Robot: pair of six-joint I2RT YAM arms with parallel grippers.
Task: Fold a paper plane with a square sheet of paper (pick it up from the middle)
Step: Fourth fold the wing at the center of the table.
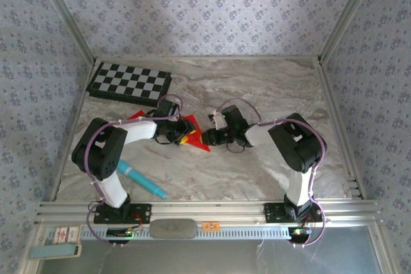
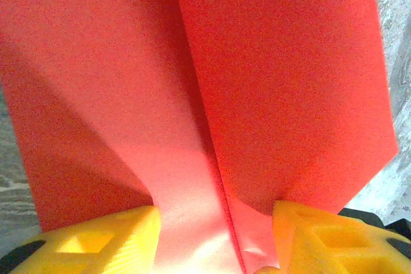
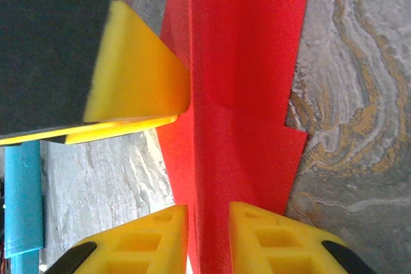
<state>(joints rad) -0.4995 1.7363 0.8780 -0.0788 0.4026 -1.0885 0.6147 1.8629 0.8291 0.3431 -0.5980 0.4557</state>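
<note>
Most of the paper plane (image 1: 198, 140) is covered in the top view, because the left arm (image 1: 128, 134) and the right arm (image 1: 282, 136) meet over it near the middle of the table (image 1: 257, 88). You see there only red corners and one sharp point coming out between the two wrists. The yellow tips of the left jaws you can make out from above.

From the left wrist, the red paper (image 2: 270, 81) takes nearly the whole picture and its edges are cut off at the top. A long crease runs down it and passes between the two yellow fingers (image 2: 96, 242). The left jaws are spread wide, with the paper lying in the gap and not squeezed.

From the right wrist, you see the folded paper (image 3: 244, 62) flat on the table (image 3: 353, 94), with a stepped edge on its right side. Its middle crease goes into the narrow gap between the yellow fingers (image 3: 270, 235). The right jaws stand only a little apart, and you cannot tell if they press the crease or just stand beside it. One of the left fingers (image 3: 138, 62) touches the paper's left edge.

A red corner of the plane lies partly under the left arm. The teal pen (image 1: 142, 182) lies near the left base, almost wholly in view. The chequered board (image 1: 128, 83) lies flat in the far left corner.
</note>
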